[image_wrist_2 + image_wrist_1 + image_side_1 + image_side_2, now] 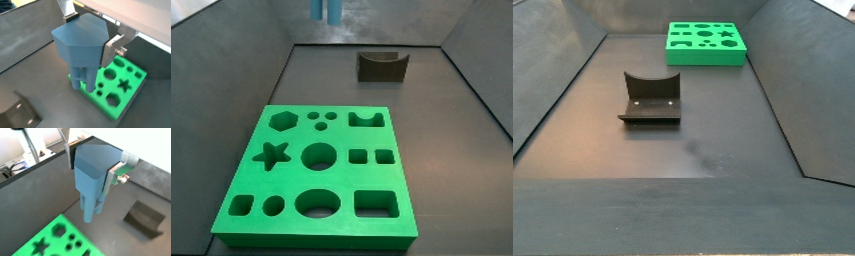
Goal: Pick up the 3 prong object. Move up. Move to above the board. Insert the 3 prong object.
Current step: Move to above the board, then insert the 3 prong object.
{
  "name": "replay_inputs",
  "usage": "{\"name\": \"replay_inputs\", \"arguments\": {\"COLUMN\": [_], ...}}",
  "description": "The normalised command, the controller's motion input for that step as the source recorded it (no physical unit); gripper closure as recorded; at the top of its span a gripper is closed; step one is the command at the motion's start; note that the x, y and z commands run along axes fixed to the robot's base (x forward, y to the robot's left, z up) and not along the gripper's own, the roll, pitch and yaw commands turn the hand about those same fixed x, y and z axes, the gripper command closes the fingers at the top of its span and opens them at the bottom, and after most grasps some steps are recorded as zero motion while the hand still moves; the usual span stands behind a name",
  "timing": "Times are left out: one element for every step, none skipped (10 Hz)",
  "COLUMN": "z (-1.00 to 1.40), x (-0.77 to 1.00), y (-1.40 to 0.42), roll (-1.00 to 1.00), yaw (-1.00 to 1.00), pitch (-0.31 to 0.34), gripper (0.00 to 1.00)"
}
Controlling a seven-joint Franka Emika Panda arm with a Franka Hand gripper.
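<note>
The light blue tall plastic 3 prong object (92,178), with its blocky top and long thin parallel prongs hanging down, is pinched between the flat silver fingers (115,172) of the gripper (87,36), which close on the blocky head from either side in both wrist views. The piece hangs in the air, clear of the dark floor, so the pick-up and the lift look done. In a side view only the prong tips (326,10) show at the upper edge, high above the floor and beyond the far edge of the bright green rectangular board (251,190) with its many shaped cut-outs. In a wrist view the prongs hang near the board's edge (137,75) rather than over its middle, so the transfer to above the board seems underway but not finished. The three small holes (325,119), sitting in the board's far row between the hexagon and a notched cut-out, are empty; alignment over them and the insertion are left to do. The dark L-shaped fixture (649,97) stands on the floor apart from the board, with nothing on it.
</note>
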Motion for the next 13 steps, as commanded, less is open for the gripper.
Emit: {"name": "replay_inputs", "arguments": {"z": [-0.02, -0.01, 0.00, 0.00, -0.05, -0.07, -0.06, -0.05, -0.06, -0.06, -0.06, -0.07, -0.03], "x": [0.19, 0.16, 0.12, 0.00, 0.00, -0.01, 0.00, 0.00, 0.00, 0.00, 0.00, 0.00, 0.00], "y": [-0.79, -0.52, -0.32, 0.00, 0.05, 0.00, 0.00, 0.00, 0.00, 0.00, 0.00, 0.00, 0.00], "roll": [0.02, 0.03, 0.04, 0.00, 0.00, 0.00, 0.01, 0.02, 0.01, 0.01, 0.01, 0.00, 0.00], "yaw": [0.01, 0.01, 0.01, -0.02, -0.63, -0.99, -1.00, -1.00, -1.00, -1.00, -1.00, -1.00, 0.00], "pitch": [0.049, 0.050, 0.048, 0.000, 0.000, 0.000, 0.000, 0.000, 0.000, 0.000, 0.000, 0.000, 0.000], "gripper": [1.00, 1.00, 1.00, 1.00, 1.00, 1.00, 1.00, 1.00, 1.00, 1.00, 1.00, 1.00, 1.00]}}
